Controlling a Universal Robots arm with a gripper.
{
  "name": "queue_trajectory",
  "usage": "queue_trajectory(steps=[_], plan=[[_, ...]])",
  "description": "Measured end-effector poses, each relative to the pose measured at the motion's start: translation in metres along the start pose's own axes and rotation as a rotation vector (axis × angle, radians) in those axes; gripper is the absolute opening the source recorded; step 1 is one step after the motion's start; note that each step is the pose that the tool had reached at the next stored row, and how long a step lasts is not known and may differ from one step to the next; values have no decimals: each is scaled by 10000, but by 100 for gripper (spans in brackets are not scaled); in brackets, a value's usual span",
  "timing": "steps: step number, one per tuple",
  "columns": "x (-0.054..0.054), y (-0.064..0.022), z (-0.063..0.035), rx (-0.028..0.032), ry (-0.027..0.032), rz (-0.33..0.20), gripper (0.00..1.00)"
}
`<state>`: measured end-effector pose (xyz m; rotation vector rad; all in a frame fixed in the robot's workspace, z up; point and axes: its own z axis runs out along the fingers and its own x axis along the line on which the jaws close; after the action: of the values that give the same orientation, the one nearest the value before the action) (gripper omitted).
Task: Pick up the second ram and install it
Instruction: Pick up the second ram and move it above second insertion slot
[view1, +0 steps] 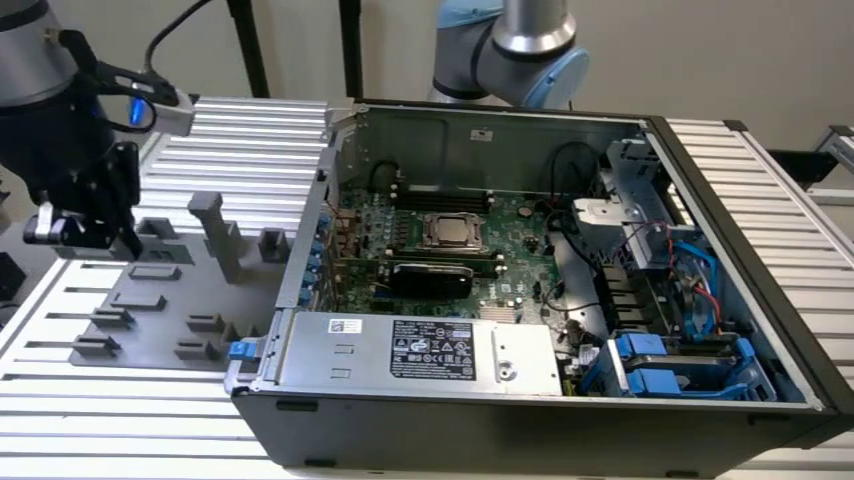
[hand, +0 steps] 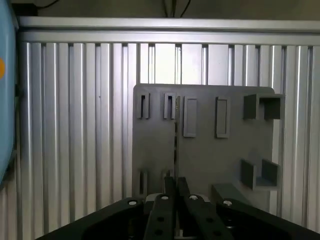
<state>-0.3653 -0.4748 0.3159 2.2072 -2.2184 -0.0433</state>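
One slim, flat memory stick sits pinched in the narrowly closed claw, over the grey plastic tray on a ribbed metal tabletop.

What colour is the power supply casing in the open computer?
Silver-grey metal casing with a black-and-white label; best seen in the exterior view.

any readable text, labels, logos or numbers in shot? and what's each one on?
No wording I can quote with confidence.
White-on-black label on the silver metal panel: several lines and certification-style symbols, too small to read.
Small white sticker on the same panel: code-like pattern, unreadable.
Grey tray: no text visible.
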Motion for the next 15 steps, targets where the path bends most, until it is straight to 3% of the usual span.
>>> queue_trajectory(steps=[6,15], plan=[[-4,-199,-280,0,0,0,0],[-11,-594,-701,-1,-10,-1,0]])
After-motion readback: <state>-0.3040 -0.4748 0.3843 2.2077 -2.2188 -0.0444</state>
